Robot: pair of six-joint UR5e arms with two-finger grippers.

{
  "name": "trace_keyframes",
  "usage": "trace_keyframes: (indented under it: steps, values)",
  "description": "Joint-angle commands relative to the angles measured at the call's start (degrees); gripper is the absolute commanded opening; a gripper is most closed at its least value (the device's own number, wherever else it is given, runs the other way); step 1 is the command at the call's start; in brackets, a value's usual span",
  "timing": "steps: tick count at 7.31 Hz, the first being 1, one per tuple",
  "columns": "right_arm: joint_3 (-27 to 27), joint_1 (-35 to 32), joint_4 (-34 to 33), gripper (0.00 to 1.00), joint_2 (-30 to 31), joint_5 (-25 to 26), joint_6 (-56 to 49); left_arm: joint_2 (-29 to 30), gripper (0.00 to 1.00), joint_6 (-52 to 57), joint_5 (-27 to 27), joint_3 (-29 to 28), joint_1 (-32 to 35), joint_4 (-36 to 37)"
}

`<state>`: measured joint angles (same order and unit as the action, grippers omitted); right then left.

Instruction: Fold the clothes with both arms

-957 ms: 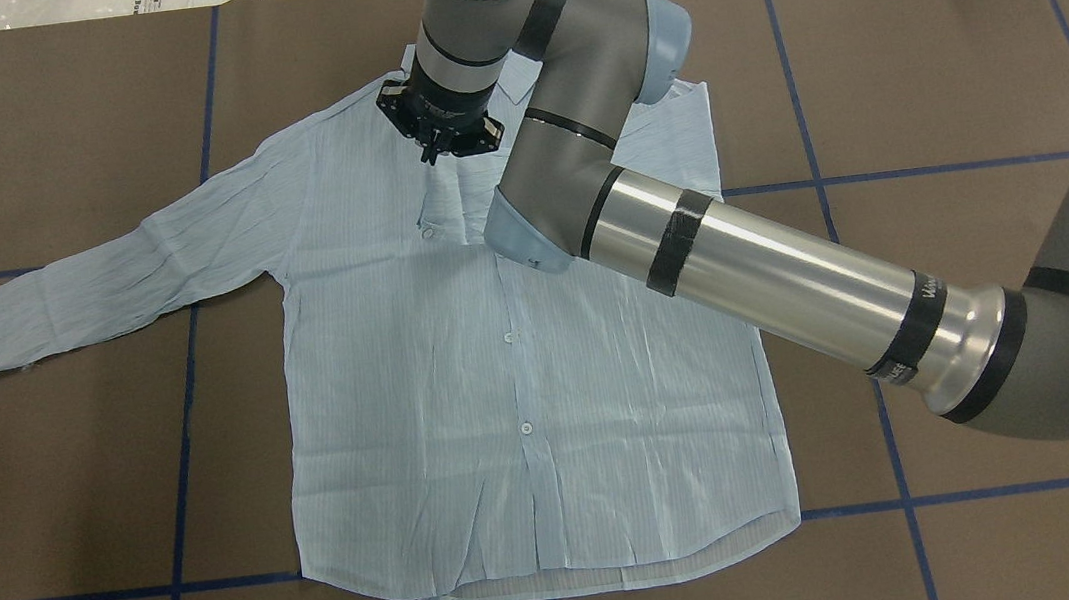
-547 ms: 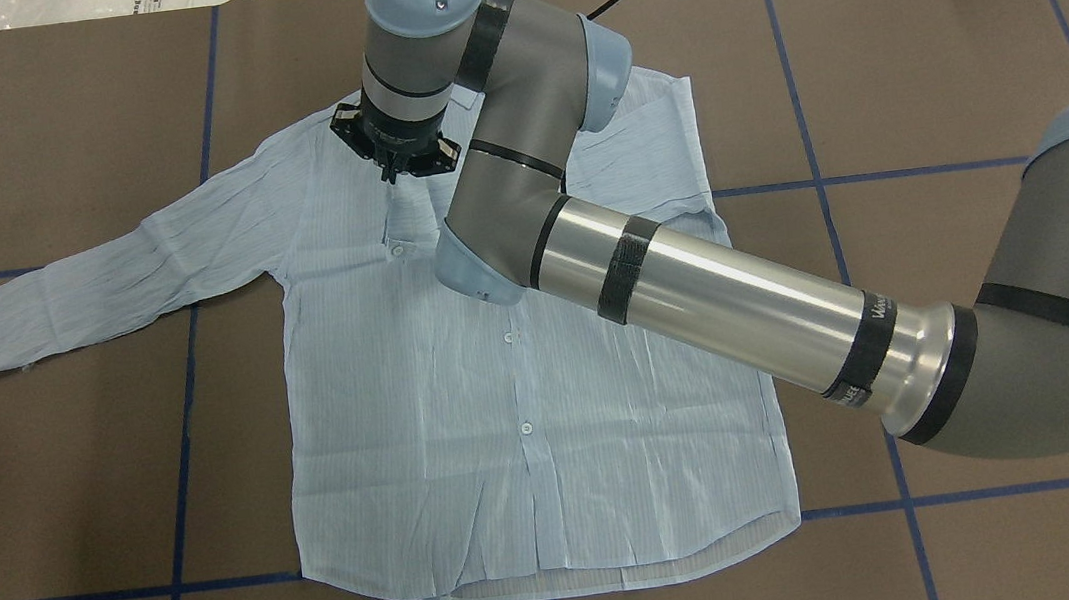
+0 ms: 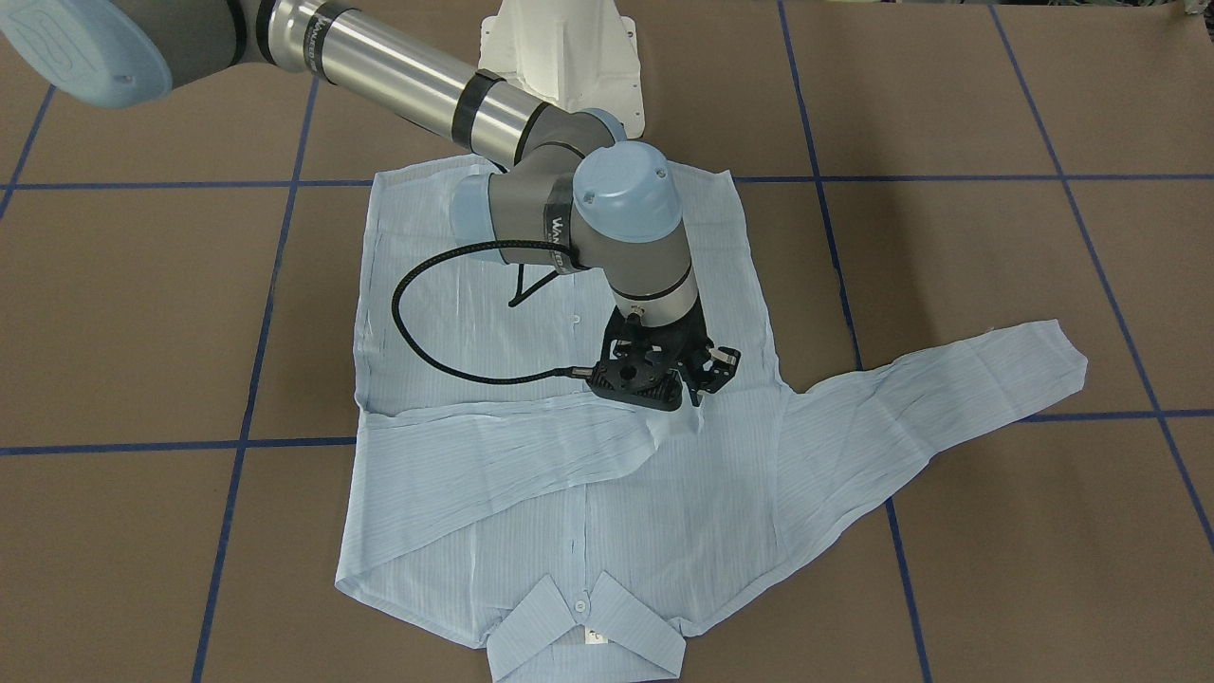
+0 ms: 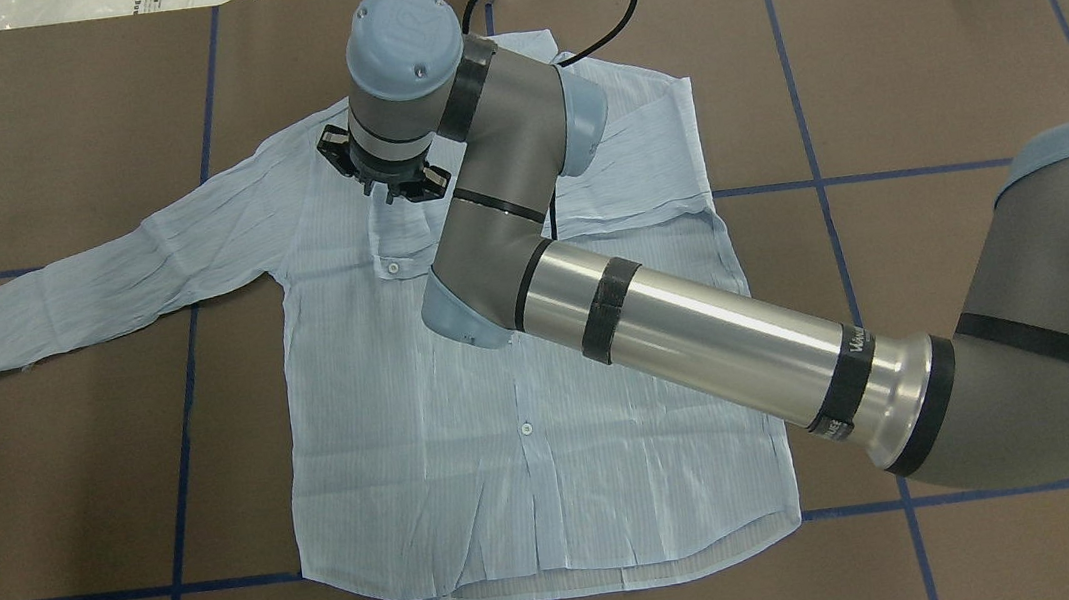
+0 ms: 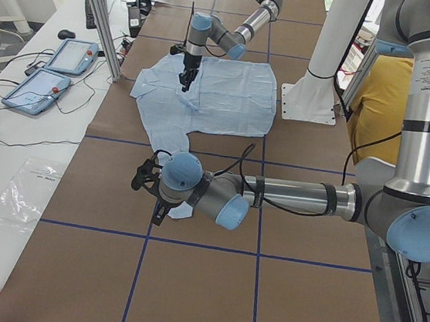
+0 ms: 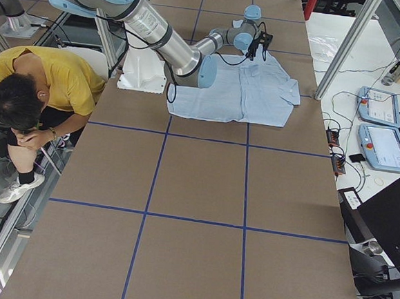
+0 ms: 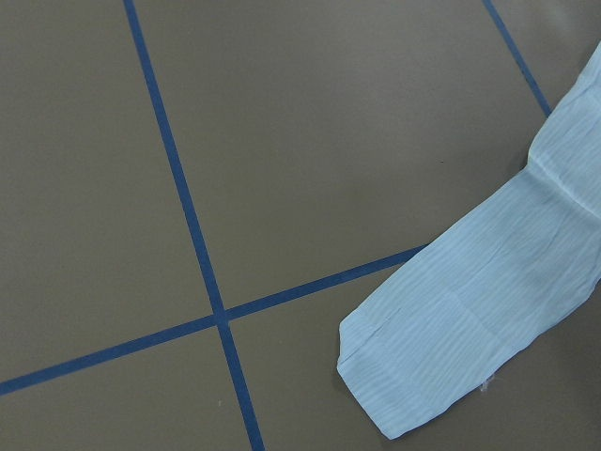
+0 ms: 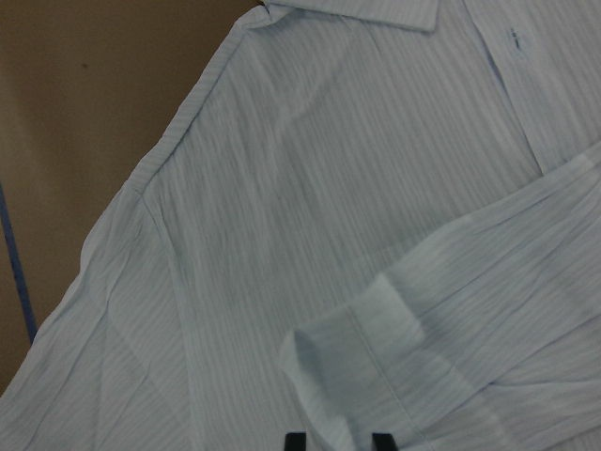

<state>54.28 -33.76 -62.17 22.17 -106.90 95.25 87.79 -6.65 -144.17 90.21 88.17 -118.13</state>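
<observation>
The light-blue shirt lies flat, buttons up, on the brown table. The right gripper is letting go of the cuff of one sleeve, which crosses the chest. The other sleeve and the body are not yet folded. Whether the fingers of the left gripper are apart cannot be told.

White lettering that begins "WAN" runs along a black band on the right arm; the rest is illegible. Its blue joint cap carries a raised mark, seemingly "UR". The white label at the collar of the shirt is too small to read.
</observation>
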Motion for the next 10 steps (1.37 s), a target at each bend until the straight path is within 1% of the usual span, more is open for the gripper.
trace_keyframes:
  steps: [1,2,3,4,5,6,7,8,9,10]
  values:
    - [0.12,1.24,1.18,1.0,-0.45,2.14,2.04,3.51,1.0,-11.49,0.2,-2.83,-7.45,0.27]
    - [0.3,1.15,1.09,1.0,-0.28,2.23,2.13,5.61,1.0,-13.46,4.21,-5.37,-10.53,-0.08]
    - [1.87,0.46,0.91,1.0,1.28,2.31,2.39,5.98,1.0,-15.13,7.64,-7.31,-13.0,-1.04]
    - [4.75,-1.12,0.74,1.0,4.26,1.97,2.31,7.38,0.98,-16.54,7.85,-11.59,-13.2,-3.92]
    - [9.22,-2.09,0.65,1.0,8.64,1.79,1.96,10.35,0.96,-16.9,7.77,-18.6,-13.46,-8.39]
    - [10.92,-3.67,0.56,1.0,10.51,0.22,1.87,12.38,0.91,-19.34,7.77,-21.62,-15.47,-9.56]
    - [11.02,-4.47,0.47,1.0,11.05,-1.8,1.87,12.75,0.88,-19.98,7.77,-22.26,-17.92,-9.58]
    - [11.63,-4.47,0.47,1.0,11.14,-1.9,1.87,12.58,0.79,-21.12,7.59,-22.18,-18.12,-9.66]
    - [12.16,-4.56,0.47,1.0,11.75,-1.9,1.87,12.4,0.76,-21.3,7.76,-22.44,-19.43,-9.66]
    - [13.04,-4.74,0.56,1.0,12.45,-1.9,1.87,12.23,0.75,-21.3,7.77,-22.62,-20.49,-9.75]
